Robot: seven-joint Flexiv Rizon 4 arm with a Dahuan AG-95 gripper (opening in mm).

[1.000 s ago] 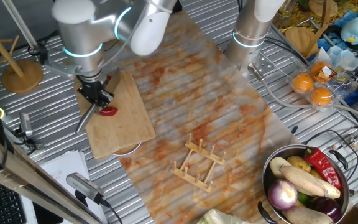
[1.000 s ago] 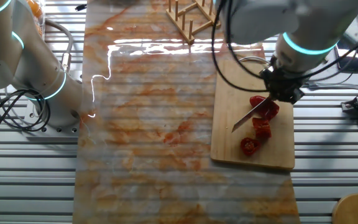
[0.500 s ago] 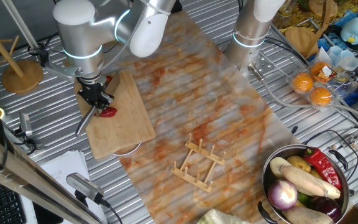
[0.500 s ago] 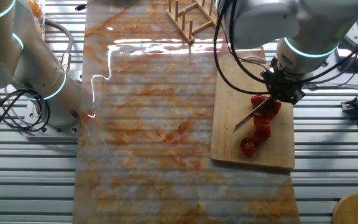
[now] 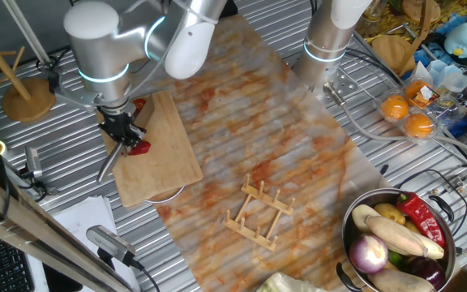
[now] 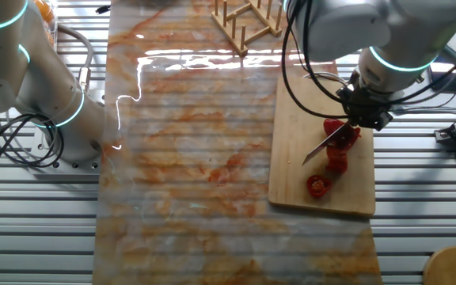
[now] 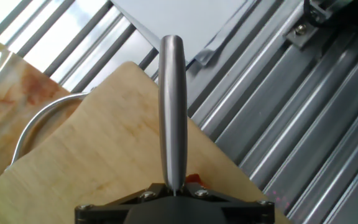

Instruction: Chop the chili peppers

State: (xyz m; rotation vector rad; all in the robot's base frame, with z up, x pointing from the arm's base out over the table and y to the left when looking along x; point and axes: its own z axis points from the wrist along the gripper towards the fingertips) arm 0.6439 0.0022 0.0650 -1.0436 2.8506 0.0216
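Other fixed view: pincer (image 6: 365, 116) clamped on knife (image 6: 323, 145), shifted slightly toward the board's far edge since half a second ago. Chili peppers (image 6: 332, 154), cut chunks, upper two slightly shifted on cutting board (image 6: 303, 134). Blade slants down beside uppermost chunk.

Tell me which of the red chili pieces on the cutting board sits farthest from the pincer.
The lone chili piece nearest the cutting board's end edge. The other pieces cluster at the knife, under the pincer.
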